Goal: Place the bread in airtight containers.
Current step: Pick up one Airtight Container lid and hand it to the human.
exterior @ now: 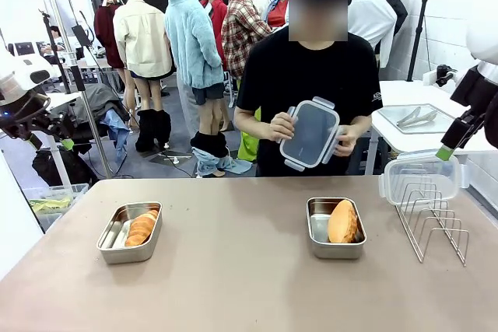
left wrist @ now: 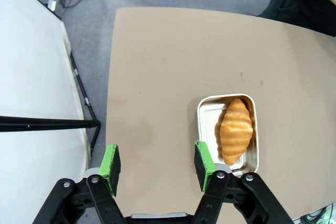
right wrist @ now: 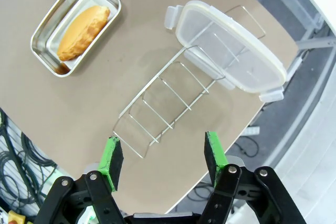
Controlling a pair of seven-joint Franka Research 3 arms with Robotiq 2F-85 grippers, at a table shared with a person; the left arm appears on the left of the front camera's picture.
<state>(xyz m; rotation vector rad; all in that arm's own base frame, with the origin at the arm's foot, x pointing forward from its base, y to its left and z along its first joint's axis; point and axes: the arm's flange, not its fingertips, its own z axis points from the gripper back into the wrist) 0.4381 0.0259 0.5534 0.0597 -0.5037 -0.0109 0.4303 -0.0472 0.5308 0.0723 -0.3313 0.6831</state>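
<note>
Tabletop: matte tan, flat.
Wire rack: thin steel loops, with a clear white-rimmed lid resting on it.
Second lid: held by a person.
Left pan: rounded steel, holds the ridged croissant.
Right pan: same make, holds the smooth oval bun.
Left tool, right tool: jaws wide apart, empty.

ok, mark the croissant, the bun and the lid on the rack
croissant [left wrist: 236, 131]: left wrist view, middle of its ridged top.
bun [right wrist: 83, 31]: right wrist view, middle of its top.
lid [right wrist: 231, 44]: right wrist view, centre of its clear panel.
</note>
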